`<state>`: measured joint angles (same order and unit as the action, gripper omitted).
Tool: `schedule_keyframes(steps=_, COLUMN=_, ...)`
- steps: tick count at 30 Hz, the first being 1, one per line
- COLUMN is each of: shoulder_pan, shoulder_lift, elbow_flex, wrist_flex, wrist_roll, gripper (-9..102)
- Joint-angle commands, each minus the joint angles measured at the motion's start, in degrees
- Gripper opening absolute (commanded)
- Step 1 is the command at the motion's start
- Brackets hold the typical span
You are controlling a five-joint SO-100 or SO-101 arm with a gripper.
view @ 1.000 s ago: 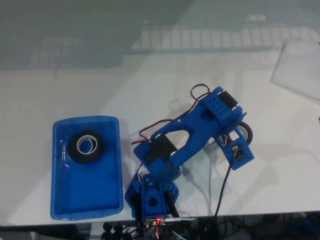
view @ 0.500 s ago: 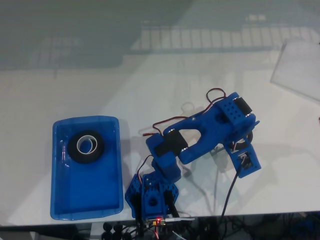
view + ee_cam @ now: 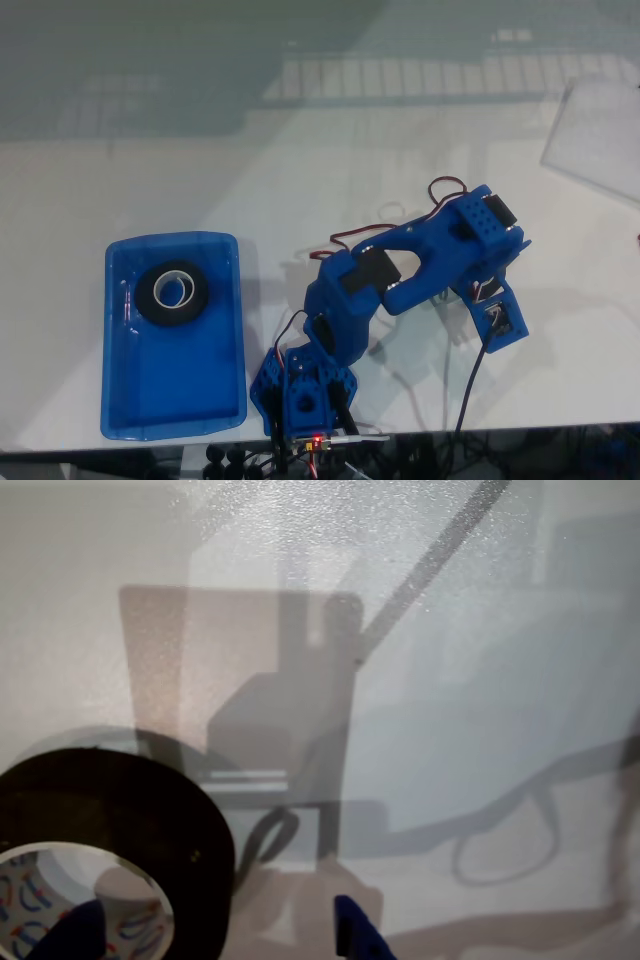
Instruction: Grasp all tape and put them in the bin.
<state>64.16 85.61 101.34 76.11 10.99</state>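
One black roll of tape lies flat inside the blue bin, near its far end in the fixed view. The blue arm folds low over the white table to the bin's right. In the wrist view, another roll of tape sits at bottom left, a blue fingertip inside its pale core and the other outside, so the gripper straddles its wall; whether it grips cannot be told

Two tapes (black), one bin.
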Motion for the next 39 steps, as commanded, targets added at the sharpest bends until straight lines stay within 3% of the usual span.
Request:
schedule_keyframes(steps=1, shoulder_pan=-0.88, shoulder_lift=-0.62, elbow_flex=-2.99, wrist_flex=-0.53, wrist_roll=0.0, gripper=29)
schedule_keyframes(steps=10, shoulder_pan=-1.85, shoulder_lift=-4.04, elbow_flex=-3.87, wrist_flex=-2.46, wrist_roll=0.26, gripper=22)
schedule_keyframes(steps=13, shoulder_pan=-1.93, shoulder_lift=-5.36, elbow_flex=-3.87, wrist_flex=-3.96, wrist_roll=0.09, gripper=13)
schedule_keyframes(steps=15, shoulder_pan=-1.85, shoulder_lift=-5.98, elbow_flex=-3.96, wrist_flex=-4.83, wrist_roll=0.09, gripper=1)
schedule_keyframes(steps=29, shoulder_pan=-1.85, shoulder_lift=-4.75, elbow_flex=-4.13, wrist_flex=-5.1, wrist_roll=0.7, gripper=0)
schedule_keyframes(steps=39, shoulder_pan=-7.91, shoulder_lift=11.87, elbow_flex=-5.01, wrist_flex=-4.92, wrist_roll=0.7, gripper=0)
